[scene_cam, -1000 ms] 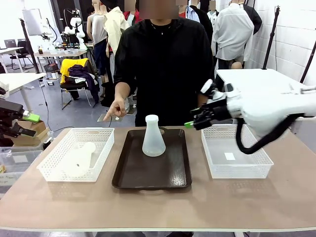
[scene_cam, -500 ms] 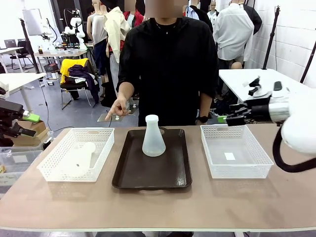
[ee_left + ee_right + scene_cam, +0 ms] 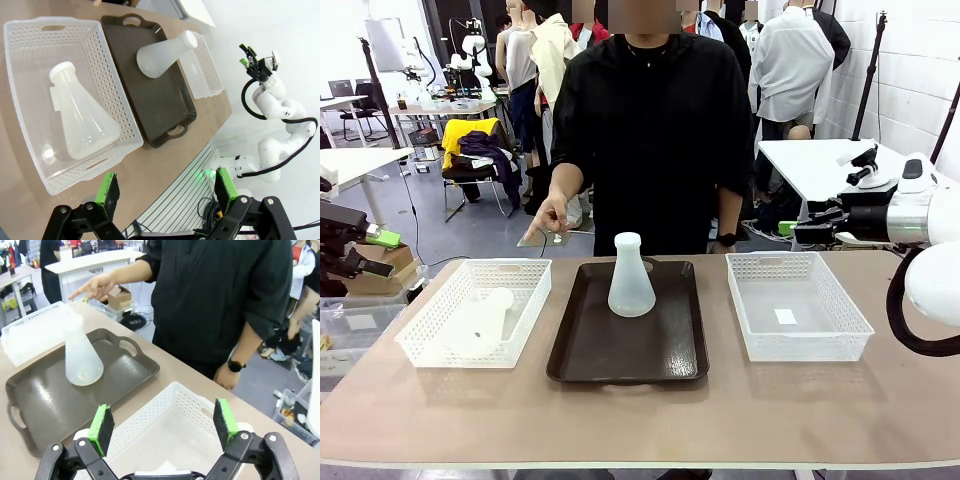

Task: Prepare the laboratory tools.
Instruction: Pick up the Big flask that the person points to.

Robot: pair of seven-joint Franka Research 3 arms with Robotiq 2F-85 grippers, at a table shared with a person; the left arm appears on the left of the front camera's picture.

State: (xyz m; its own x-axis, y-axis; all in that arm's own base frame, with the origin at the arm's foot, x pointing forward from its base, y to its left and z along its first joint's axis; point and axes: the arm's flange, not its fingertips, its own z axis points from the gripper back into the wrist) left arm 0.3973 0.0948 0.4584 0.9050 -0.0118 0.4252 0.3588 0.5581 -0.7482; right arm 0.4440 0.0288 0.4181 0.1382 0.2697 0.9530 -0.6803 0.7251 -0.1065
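One frosted-white flask (image 3: 631, 278) stands upright at the back of the dark brown tray (image 3: 620, 360). The other flask (image 3: 480, 322) lies on its side in the left white basket (image 3: 525, 300). My right gripper (image 3: 798, 232) hangs open above the right basket's right side, well clear of both flasks. In its own view its green pads (image 3: 101, 429) frame the right basket (image 3: 170, 425), with the upright flask (image 3: 80, 360) to the left. My left gripper (image 3: 167, 187) is open high up to the left of the left basket and sees the upright flask (image 3: 162, 57).
The person stands at the far side, one hand (image 3: 550, 218) pointing down toward the left basket. The right basket (image 3: 796, 340) holds only a small white label. Bare tabletop (image 3: 640, 420) runs along the near edge. My left gripper (image 3: 375, 252) waits off the table's left end.
My right arm has pulled back to the right, from near the tray's far right corner to above the right basket's right side. Both flasks and the pointing hand have stayed put.
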